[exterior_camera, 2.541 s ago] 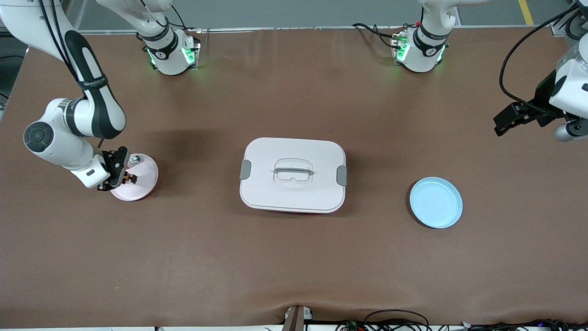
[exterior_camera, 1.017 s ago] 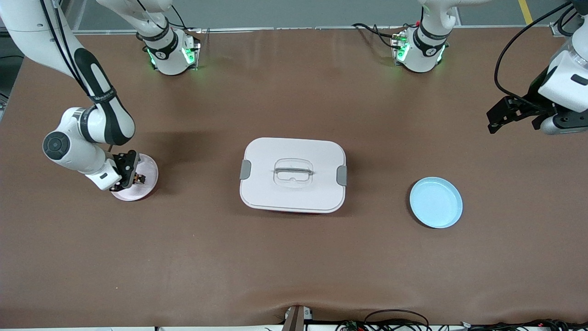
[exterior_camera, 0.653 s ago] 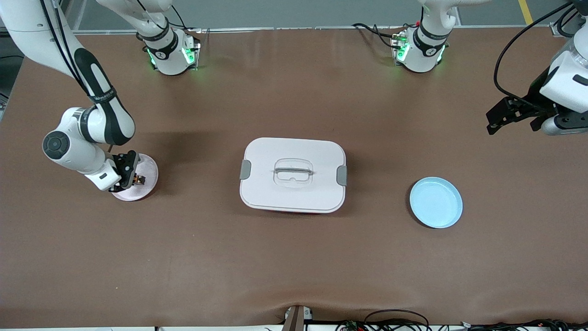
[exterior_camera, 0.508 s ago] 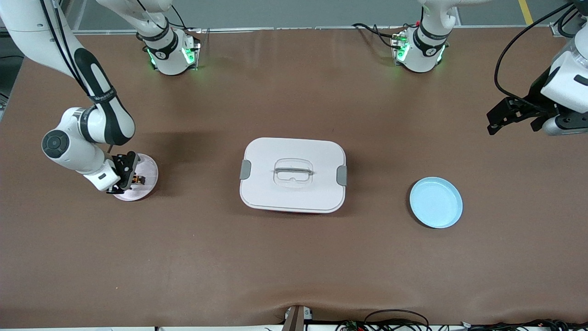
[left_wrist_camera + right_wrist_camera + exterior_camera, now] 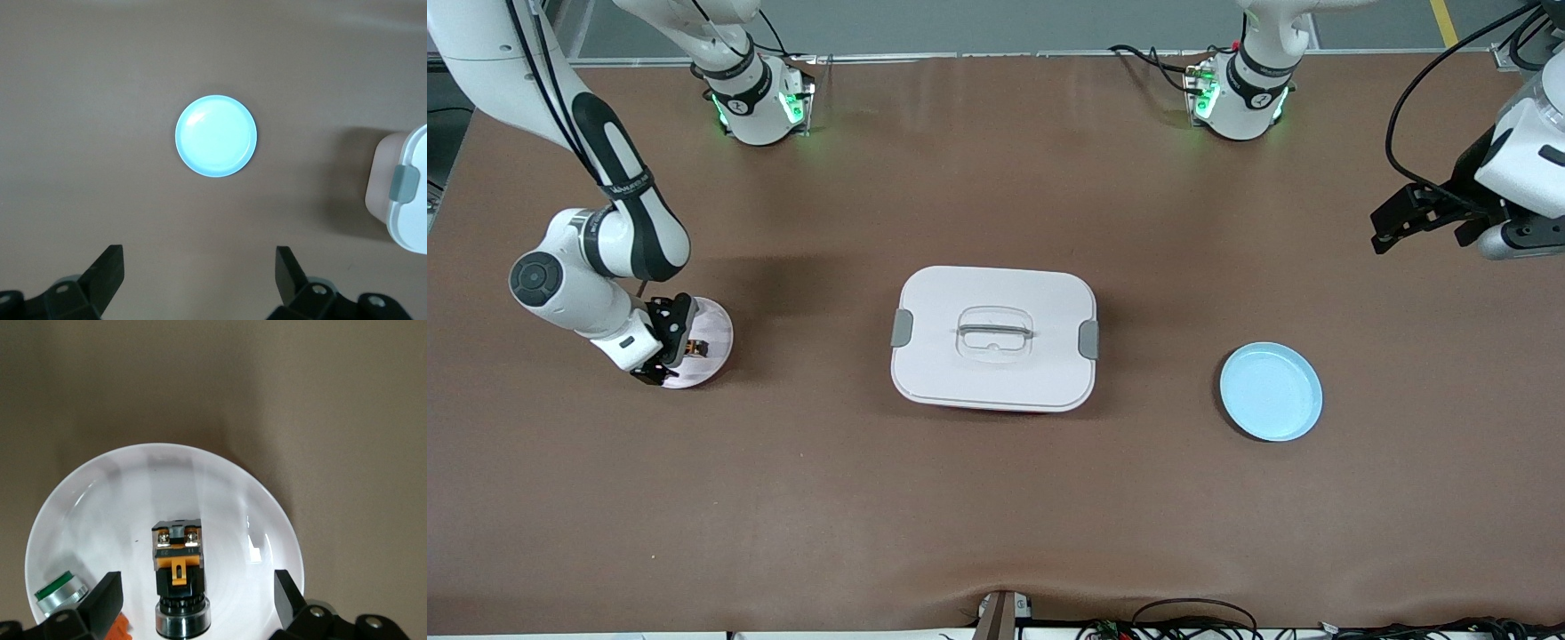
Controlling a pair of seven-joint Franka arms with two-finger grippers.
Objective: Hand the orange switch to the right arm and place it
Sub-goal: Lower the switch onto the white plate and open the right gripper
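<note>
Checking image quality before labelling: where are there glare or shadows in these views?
Right wrist view: bright reflections streak the white plate beside the orange switch. Left wrist view: a soft highlight on the blue plate, a shadow beside the white box. Front view: soft shadows by the box.

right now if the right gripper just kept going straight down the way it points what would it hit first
Most likely the orange switch, which stands in the pink plate directly between the right gripper's open fingers. How much height remains above it is unclear.

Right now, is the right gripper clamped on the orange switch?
No, its fingers stand apart either side of the orange switch, which lies on the white plate.
</note>
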